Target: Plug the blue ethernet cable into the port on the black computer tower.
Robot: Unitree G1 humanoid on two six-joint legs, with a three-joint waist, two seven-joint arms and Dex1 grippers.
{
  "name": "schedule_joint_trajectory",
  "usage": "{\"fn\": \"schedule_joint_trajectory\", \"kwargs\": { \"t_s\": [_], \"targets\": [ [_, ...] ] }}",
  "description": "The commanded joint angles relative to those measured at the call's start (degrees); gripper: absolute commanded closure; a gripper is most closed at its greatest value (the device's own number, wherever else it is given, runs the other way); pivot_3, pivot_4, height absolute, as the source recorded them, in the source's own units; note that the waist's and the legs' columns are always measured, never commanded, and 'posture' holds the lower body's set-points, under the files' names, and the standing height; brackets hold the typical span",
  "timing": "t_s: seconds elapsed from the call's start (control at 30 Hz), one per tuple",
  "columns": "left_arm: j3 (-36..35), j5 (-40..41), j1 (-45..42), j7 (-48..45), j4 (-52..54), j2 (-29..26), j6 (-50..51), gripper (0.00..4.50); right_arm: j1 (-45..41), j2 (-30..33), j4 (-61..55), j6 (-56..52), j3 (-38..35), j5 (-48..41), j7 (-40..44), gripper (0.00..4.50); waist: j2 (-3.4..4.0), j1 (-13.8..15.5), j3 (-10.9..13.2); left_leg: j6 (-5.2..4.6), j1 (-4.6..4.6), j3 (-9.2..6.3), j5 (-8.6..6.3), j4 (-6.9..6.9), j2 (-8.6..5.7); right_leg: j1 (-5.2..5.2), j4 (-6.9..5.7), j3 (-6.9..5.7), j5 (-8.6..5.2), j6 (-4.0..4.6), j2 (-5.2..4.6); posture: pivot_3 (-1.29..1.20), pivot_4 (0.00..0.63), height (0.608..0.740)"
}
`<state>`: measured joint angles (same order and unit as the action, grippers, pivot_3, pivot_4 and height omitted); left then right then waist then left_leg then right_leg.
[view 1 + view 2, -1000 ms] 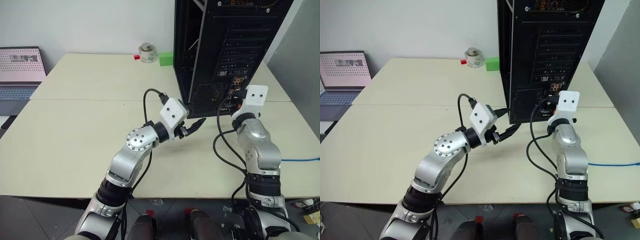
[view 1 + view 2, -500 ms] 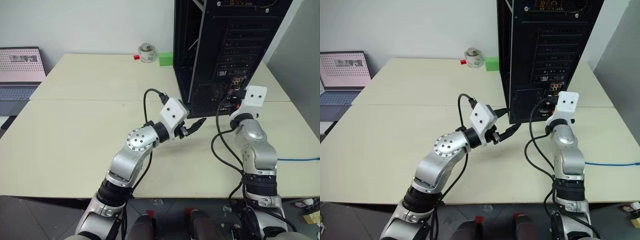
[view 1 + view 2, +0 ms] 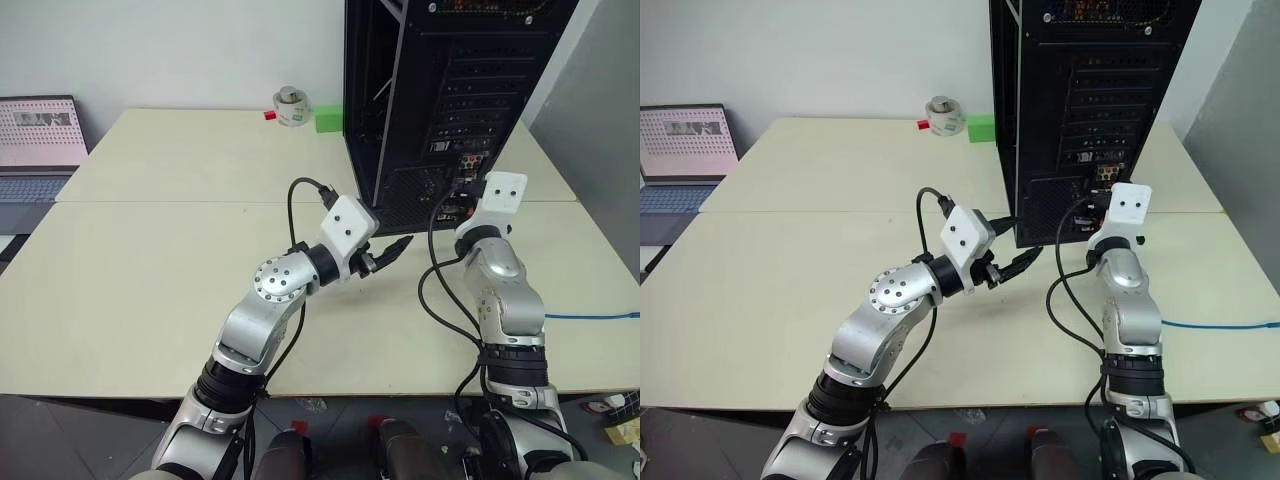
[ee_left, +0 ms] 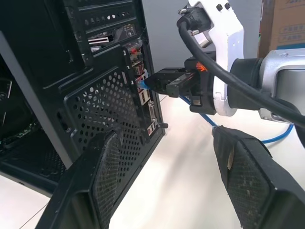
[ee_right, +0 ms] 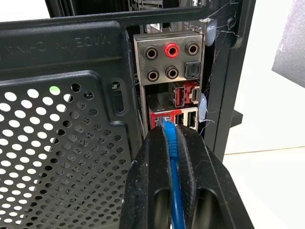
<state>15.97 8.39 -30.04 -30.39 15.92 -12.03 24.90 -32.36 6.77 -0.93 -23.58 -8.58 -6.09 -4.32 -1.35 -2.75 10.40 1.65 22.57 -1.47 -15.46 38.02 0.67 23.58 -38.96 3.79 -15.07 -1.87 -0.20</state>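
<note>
The black computer tower [image 3: 450, 100] stands upright at the back of the table, rear panel toward me. My right gripper [image 5: 172, 131] is shut on the blue ethernet cable [image 5: 174, 162] just behind its plug. The plug tip sits at the mouth of the port [image 5: 164, 117], a red-framed socket under the round audio jacks; I cannot tell whether it is seated. From the gripper the cable trails off to the right across the table [image 3: 600, 317]. My left gripper [image 3: 392, 250] hovers open and empty, low beside the tower's perforated grille [image 4: 109, 105], left of the right gripper [image 4: 164, 81].
A laptop [image 3: 40, 140] sits at the far left edge. A tape roll [image 3: 293, 105], a green block [image 3: 328, 118] and a small red piece [image 3: 270, 114] lie behind the tower's left side. A grey panel [image 3: 600, 120] stands to the right.
The whole picture has shifted slightly. The right forearm has drawn in a little, its gripper staying at the tower's rear with the cable. The left arm has not moved.
</note>
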Motion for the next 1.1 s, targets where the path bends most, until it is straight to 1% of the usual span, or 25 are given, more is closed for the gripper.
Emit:
{"fn": "schedule_joint_trajectory", "kwargs": {
  "t_s": [0.03, 0.47, 0.73, 1.0, 1.07, 1.1],
  "targets": [
    [0.0, -0.2, -0.3, 0.7, 2.5, 0.6, -0.2, 1.35, -2.8, -0.1, -0.1, 1.9, 0.6, 0.4, 0.2, 4.50, 0.00, -0.2, 0.0, 0.00, 0.00, 0.00, 0.00, 0.00, 0.00, 0.00, -0.01, 0.01, 0.00, 0.00, 0.00, 0.00, 0.150, 0.740],
    [0.1, -0.1, -0.2, 1.3, 2.8, 0.9, -0.1, 1.35, -4.1, -0.7, 1.8, 2.2, 1.5, 1.6, -0.6, 4.50, 0.00, -0.6, 0.0, 0.00, -0.04, 0.03, 0.00, 0.00, 0.01, 0.00, -0.02, 0.05, 0.00, 0.00, 0.02, 0.00, 0.150, 0.740],
    [0.1, -0.1, -0.2, 1.4, 2.8, 0.9, -0.1, 1.35, -4.2, -2.6, 1.6, 2.1, 4.0, 3.7, -1.3, 4.50, 0.00, -0.7, 0.0, 0.00, -0.06, 0.05, 0.00, -0.02, 0.02, 0.00, -0.02, 0.09, 0.00, 0.00, 0.04, 0.00, 0.150, 0.740],
    [0.0, -0.2, 0.0, 1.4, 2.9, 0.8, 0.0, 1.35, -4.0, -2.2, 2.1, 1.6, 3.3, 3.5, 0.2, 4.50, 0.01, -1.0, 0.0, 0.00, -0.10, 0.08, 0.00, -0.06, 0.02, 0.00, -0.02, 0.13, 0.00, 0.00, 0.07, 0.00, 0.150, 0.740],
    [0.0, -0.3, 0.1, 1.4, 2.9, 0.7, -0.1, 1.34, -3.7, -1.9, 1.9, 1.0, 2.9, 3.2, 0.7, 3.85, 0.01, -1.0, 0.0, 0.00, -0.10, 0.08, 0.00, -0.06, 0.02, 0.00, -0.02, 0.13, 0.00, 0.00, 0.08, 0.00, 0.150, 0.740],
    [0.0, -0.3, 0.1, 1.4, 2.8, 0.7, -0.1, 1.34, -3.7, -1.7, 1.9, 0.8, 2.8, 3.2, 0.9, 3.78, 0.01, -1.1, 0.0, 0.00, -0.10, 0.08, 0.00, -0.06, 0.02, 0.00, -0.02, 0.13, 0.00, 0.00, 0.08, 0.00, 0.150, 0.740]
  ]
}}
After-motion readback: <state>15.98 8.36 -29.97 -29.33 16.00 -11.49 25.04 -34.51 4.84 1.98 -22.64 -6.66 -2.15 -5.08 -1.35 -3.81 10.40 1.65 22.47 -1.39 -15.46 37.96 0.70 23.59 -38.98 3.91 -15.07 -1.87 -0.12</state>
